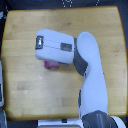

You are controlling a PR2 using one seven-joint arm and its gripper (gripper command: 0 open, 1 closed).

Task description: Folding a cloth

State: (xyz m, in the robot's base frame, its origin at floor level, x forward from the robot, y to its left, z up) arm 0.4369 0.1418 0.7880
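The cloth (51, 65) is pink-magenta, and only a small strip of it shows on the wooden tabletop (25, 35), just below the white forearm (55, 46). The arm reaches in from the bottom right and its white casing covers most of the cloth. The gripper itself lies beneath the forearm and wrist, so its fingers do not show. I cannot tell whether it is touching the cloth.
The wooden tabletop has dark edges all around. A pale object (1, 85) sits at the exterior view's left edge. The robot's upper arm (92, 80) runs along the lower right part of the table.
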